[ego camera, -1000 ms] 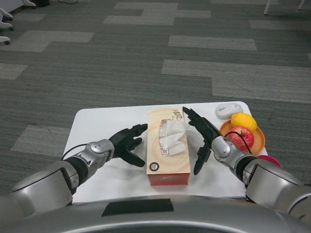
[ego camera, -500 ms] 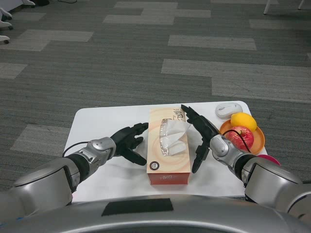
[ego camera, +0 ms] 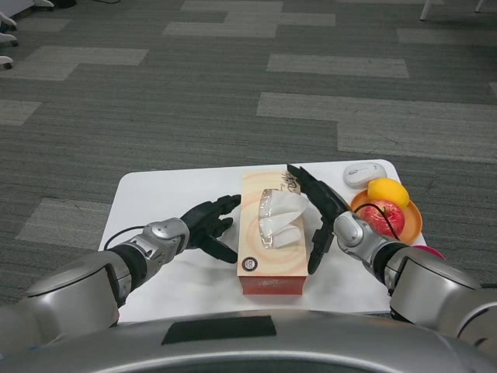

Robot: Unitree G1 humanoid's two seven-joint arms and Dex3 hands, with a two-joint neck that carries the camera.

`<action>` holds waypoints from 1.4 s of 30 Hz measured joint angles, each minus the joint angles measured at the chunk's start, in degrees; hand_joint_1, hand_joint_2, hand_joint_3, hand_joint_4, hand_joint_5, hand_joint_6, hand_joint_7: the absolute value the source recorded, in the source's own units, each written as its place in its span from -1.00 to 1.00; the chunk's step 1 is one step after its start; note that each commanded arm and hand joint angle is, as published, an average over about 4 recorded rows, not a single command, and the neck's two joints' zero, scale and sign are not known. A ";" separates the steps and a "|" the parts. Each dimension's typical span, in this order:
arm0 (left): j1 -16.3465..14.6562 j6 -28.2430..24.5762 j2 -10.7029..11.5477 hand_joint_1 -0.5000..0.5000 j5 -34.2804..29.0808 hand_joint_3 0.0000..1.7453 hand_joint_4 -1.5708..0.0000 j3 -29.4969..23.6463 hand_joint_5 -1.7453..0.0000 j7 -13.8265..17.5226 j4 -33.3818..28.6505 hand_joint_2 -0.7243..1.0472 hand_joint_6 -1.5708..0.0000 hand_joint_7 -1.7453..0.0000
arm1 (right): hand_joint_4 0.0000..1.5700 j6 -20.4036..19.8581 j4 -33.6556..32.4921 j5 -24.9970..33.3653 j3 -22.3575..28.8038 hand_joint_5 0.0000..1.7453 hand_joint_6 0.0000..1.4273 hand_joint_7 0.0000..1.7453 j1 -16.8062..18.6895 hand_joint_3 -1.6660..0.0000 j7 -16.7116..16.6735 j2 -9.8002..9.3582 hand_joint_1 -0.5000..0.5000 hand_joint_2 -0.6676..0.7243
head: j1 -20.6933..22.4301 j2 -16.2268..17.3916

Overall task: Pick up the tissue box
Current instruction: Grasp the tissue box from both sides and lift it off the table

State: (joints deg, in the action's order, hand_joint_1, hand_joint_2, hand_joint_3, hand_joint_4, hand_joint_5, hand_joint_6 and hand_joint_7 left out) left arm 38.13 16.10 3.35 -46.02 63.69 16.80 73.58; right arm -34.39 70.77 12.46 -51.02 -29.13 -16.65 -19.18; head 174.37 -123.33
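Head view: flanking box [ego camera: 271, 242], left hand [ego camera: 208, 228] and right hand [ego camera: 317, 210] spreading fingers, gripping nothing.

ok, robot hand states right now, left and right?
Left robot hand: open, fingers spread at the left side of the tissue box, holding nothing.
Right robot hand: open, flat along the box's right side, holding nothing.

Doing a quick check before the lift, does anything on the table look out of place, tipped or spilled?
Nothing stands out. The orange cardboard tissue box lies flat on the white table, tissue poking up, between the left hand and right hand. The red apple and yellow lemon sit in the orange plate.
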 measured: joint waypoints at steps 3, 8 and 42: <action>0.00 -0.02 0.00 1.00 -0.31 -0.90 0.90 0.02 1.00 0.00 -0.09 0.90 1.00 1.00 | -1.00 0.06 -0.09 0.00 0.00 -0.33 -1.00 -0.84 0.00 0.90 -0.19 0.00 -0.92 0.73 | 0.03 0.05; 0.00 -0.07 0.01 1.00 -2.05 -0.90 0.90 0.09 1.00 0.00 -0.52 0.90 1.00 1.00 | -1.00 0.23 -0.75 0.16 0.00 -0.33 -1.00 -0.84 0.00 0.90 -0.82 -0.07 -1.00 0.82 | 0.02 0.10; 0.00 -0.21 0.85 1.00 -6.36 -0.90 0.86 -0.60 1.00 0.06 -4.51 0.90 1.00 1.00 | -1.00 0.40 -3.81 1.11 1.51 -0.44 -1.00 -0.84 0.03 0.90 -1.88 -1.12 -1.00 0.82 | 0.54 0.22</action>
State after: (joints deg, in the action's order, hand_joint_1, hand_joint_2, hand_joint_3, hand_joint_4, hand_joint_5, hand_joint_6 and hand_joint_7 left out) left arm 38.13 15.89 4.20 -52.38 63.09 16.85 69.07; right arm -34.00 66.96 13.57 -49.51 -29.10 -18.53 -20.30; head 174.91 -123.11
